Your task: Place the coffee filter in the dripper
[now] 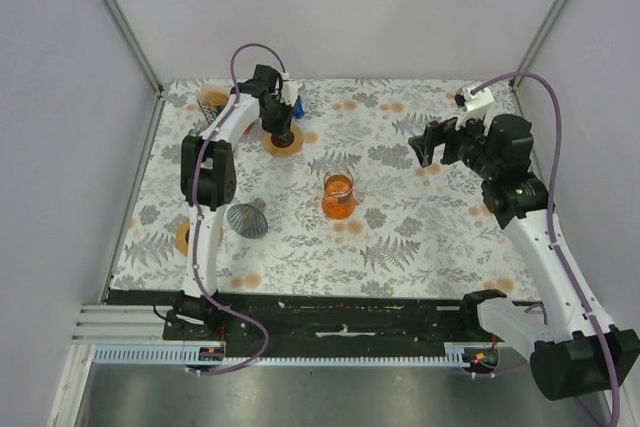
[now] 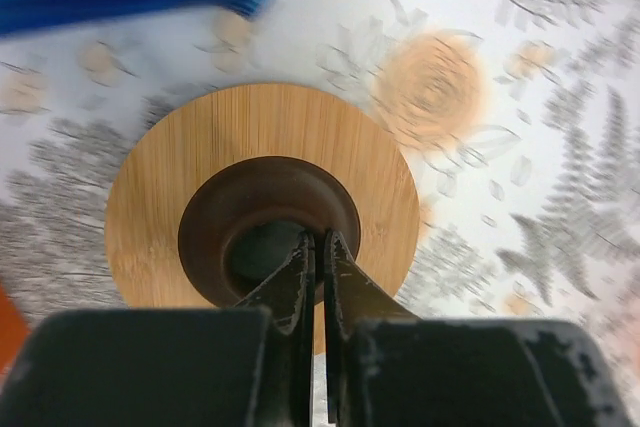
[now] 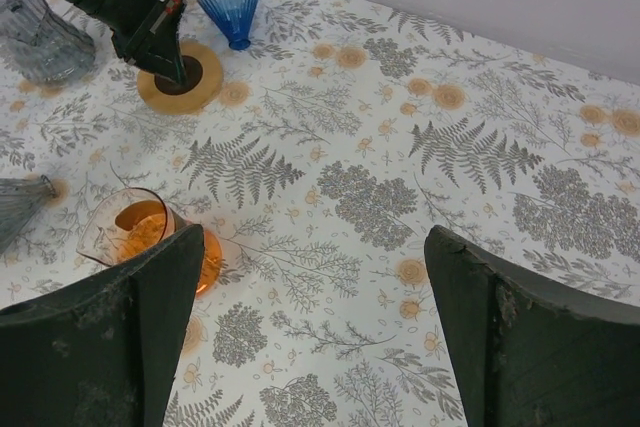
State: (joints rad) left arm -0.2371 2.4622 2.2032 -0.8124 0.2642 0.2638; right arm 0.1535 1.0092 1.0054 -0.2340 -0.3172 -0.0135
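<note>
Left gripper (image 2: 318, 243): jaws shut at the dark ring (image 2: 203, 225) of the wooden disc (image 2: 150, 177); pinch on the rim cannot be confirmed. Grey ribbed cone (image 1: 247, 219), judged the filter, lies at 6 o'clock, well apart. Expect light, crushable walls; grip the open rim.

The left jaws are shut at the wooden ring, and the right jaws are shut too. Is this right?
No: the right jaws stand wide open, as the right wrist view shows. The left jaws are shut at the wooden ring.
</note>
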